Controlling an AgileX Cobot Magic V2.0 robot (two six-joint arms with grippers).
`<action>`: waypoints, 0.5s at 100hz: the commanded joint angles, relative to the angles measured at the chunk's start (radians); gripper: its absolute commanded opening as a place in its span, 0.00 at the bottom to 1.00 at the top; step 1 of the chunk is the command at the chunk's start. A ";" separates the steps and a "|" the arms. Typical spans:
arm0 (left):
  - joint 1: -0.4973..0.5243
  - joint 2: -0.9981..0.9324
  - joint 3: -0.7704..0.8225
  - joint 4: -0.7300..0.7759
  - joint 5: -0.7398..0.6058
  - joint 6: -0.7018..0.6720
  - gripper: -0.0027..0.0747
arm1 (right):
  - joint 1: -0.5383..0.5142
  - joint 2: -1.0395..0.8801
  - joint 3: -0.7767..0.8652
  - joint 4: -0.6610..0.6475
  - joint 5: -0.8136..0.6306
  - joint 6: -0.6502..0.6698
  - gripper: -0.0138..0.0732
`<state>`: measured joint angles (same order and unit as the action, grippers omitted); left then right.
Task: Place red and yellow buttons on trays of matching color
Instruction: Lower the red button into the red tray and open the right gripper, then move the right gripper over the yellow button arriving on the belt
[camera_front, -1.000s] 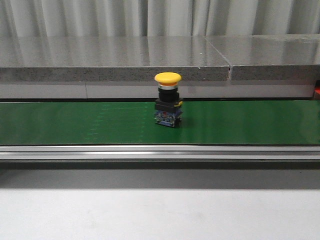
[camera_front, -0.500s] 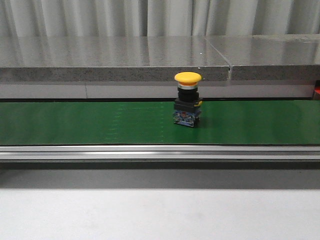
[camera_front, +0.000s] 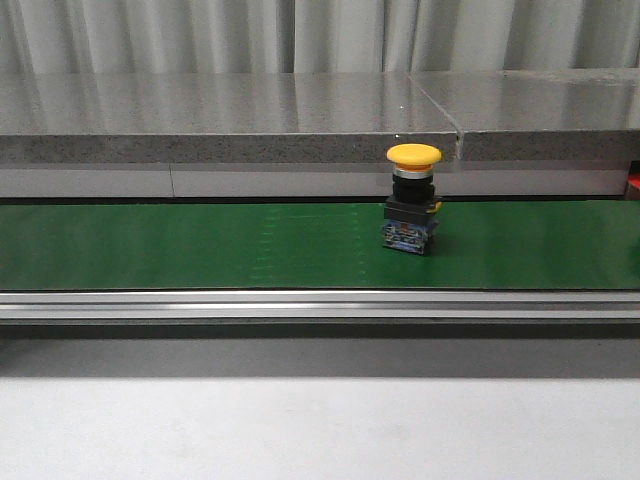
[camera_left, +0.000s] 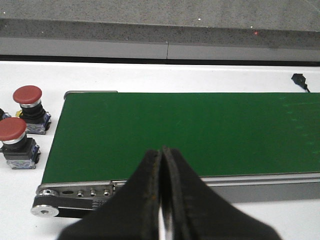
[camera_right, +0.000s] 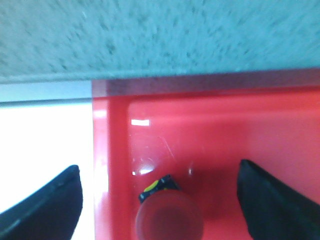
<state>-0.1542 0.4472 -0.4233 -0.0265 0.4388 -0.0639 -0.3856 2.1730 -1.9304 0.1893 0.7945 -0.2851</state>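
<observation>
Yellow mushroom-head push button (camera_front: 412, 197) stands upright on the green conveyor belt (camera_front: 200, 245), right of frame centre. Left claw (camera_left: 161, 200) clenched, empty, above the belt; two red push buttons (camera_left: 22, 125) on the white bench (camera_left: 20, 200) at frame left. Right claw (camera_right: 160, 200) released over a red push button (camera_right: 168, 217) in the red plastic tray (camera_right: 225, 130).

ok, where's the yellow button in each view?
Front: yellow button stands upright on the green belt, right of centre.
Left wrist: not in it; only the belt's end and two red buttons beside it.
Right wrist: not in it; a red button on the red tray.
Shared landmark: the green belt, in the front and left wrist views.
</observation>
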 joint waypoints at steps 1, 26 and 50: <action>-0.008 0.002 -0.027 -0.009 -0.080 -0.001 0.01 | -0.007 -0.115 -0.039 0.006 -0.005 -0.012 0.88; -0.008 0.002 -0.027 -0.009 -0.080 -0.001 0.01 | -0.004 -0.233 -0.035 0.078 0.164 -0.051 0.88; -0.008 0.002 -0.027 -0.009 -0.080 -0.001 0.01 | -0.004 -0.334 -0.034 0.240 0.326 -0.125 0.88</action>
<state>-0.1542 0.4472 -0.4233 -0.0265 0.4388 -0.0639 -0.3856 1.9341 -1.9304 0.3603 1.0993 -0.3770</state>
